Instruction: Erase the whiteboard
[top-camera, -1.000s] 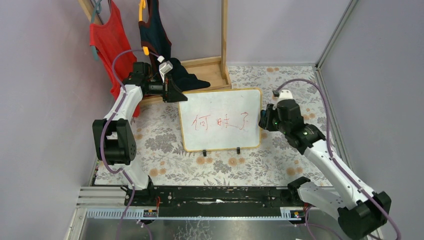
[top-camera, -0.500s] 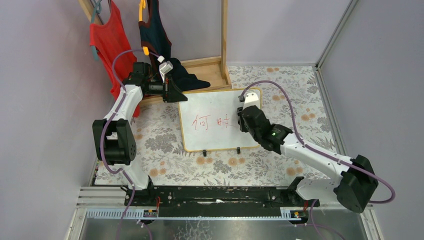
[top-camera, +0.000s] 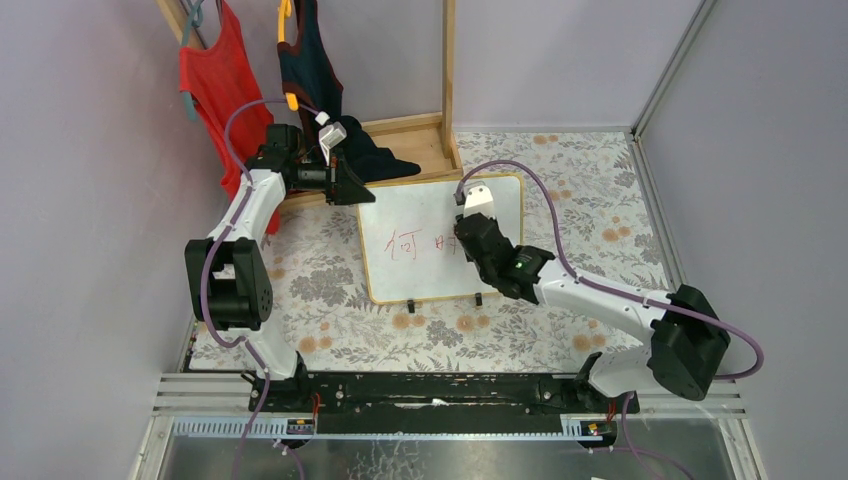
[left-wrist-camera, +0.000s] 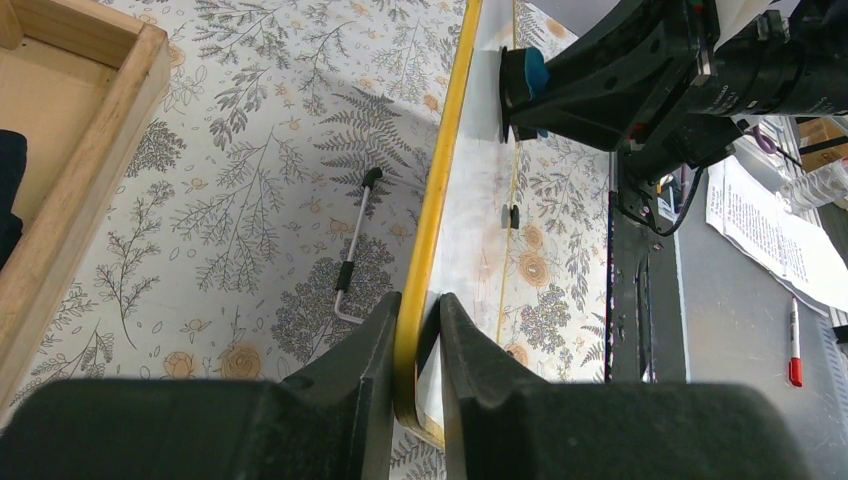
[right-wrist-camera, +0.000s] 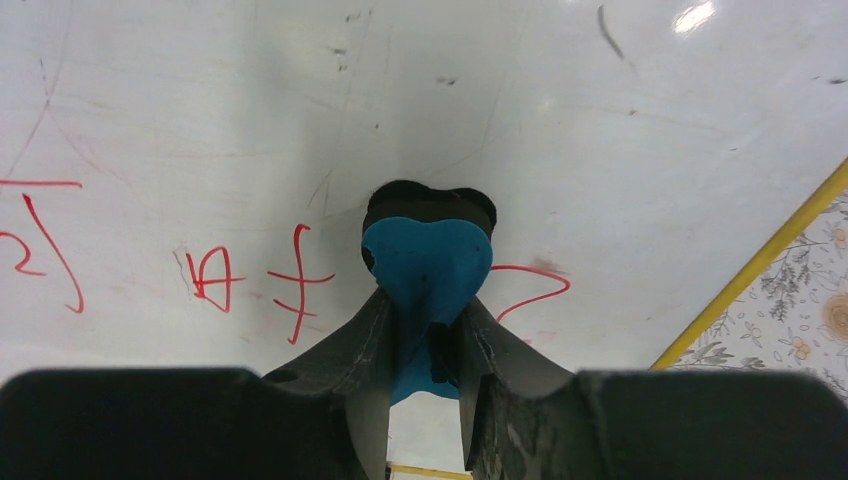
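Overhead view, wrist close-ups, shared whiteboard (top-camera: 415, 215)

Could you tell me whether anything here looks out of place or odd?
A thin metal rod with a black tip lies loose on the floral tablecloth behind the whiteboard, attached to nothing visible. Otherwise nothing stands out.

The counter (top-camera: 320, 290) is covered by a pale cloth printed with grey ferns and orange flowers. The whiteboard (top-camera: 410, 215) sits near its middle, and the two black feet (top-camera: 408, 305) on its near edge meet the cloth. Behind the board, at the far left, the wooden base (top-camera: 425, 140) of a rack rests on the counter. In the left wrist view a thin metal rod (left-wrist-camera: 352, 255) with a black tip lies on the cloth between that base and the board's yellow edge.
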